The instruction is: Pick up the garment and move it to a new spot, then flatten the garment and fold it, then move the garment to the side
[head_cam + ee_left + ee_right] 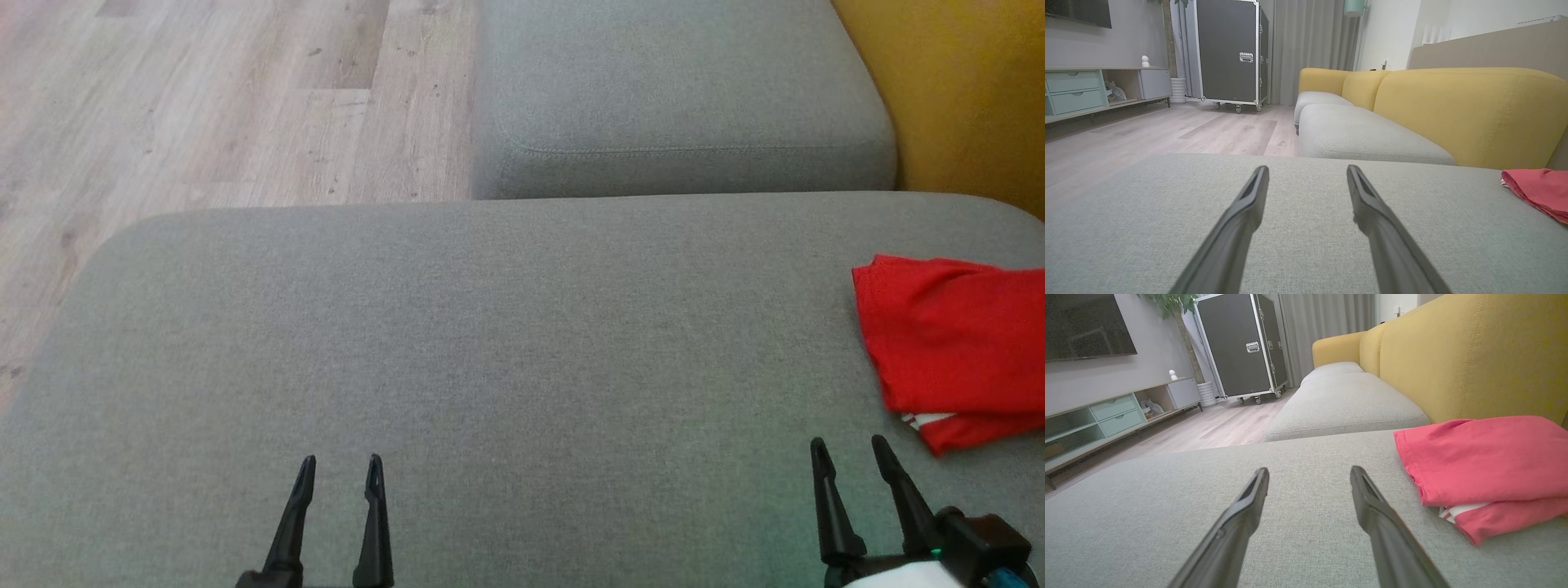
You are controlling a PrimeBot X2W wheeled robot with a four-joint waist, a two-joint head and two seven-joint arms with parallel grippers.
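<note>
Currently the grey seat cushion (490,327) bears the folded red garment (955,351) at its right edge, near my right gripper (848,443); it and my left gripper (341,461) both stand wide and empty. I judge the cloth light, soft and limp, so I would pinch its near corner through all layers.

- Pale wood-plank floor (204,98), upper left of the head view.
- Grey sofa seats (490,327), with a yellow backrest (1474,355) at right.
- Black wheeled flight case (1241,347) before grey curtains (1327,318), top centre of the right wrist view.
- Television (1086,326) above a mint-drawered console (1114,412), left.
</note>
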